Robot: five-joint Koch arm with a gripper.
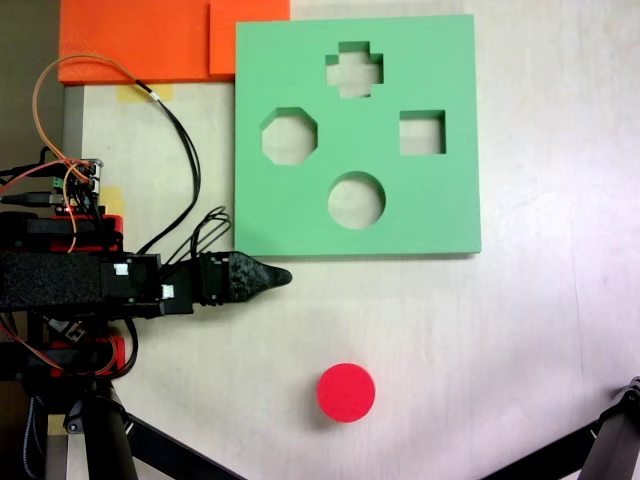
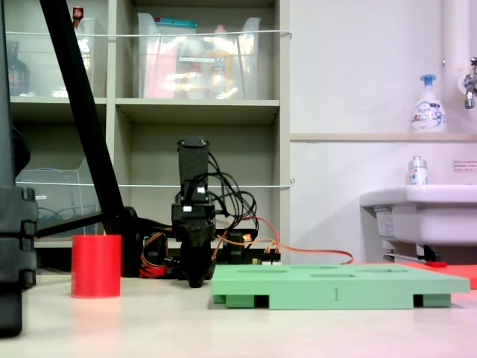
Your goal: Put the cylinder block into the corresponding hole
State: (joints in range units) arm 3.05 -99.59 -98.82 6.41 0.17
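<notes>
Shelves and a sink (image 2: 417, 205) back the pale table (image 1: 520, 350).
Red cylinder block (image 1: 346, 392) stands apart from green board (image 1: 440, 215); gripper (image 1: 283, 277) closure unclear, board marked "1".

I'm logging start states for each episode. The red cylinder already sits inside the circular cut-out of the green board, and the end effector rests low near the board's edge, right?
Not quite. In both fixed views the red cylinder stands on the bare table, apart from the green board; its circular cut-out is empty. The end effector does rest low near the board's edge.
</notes>
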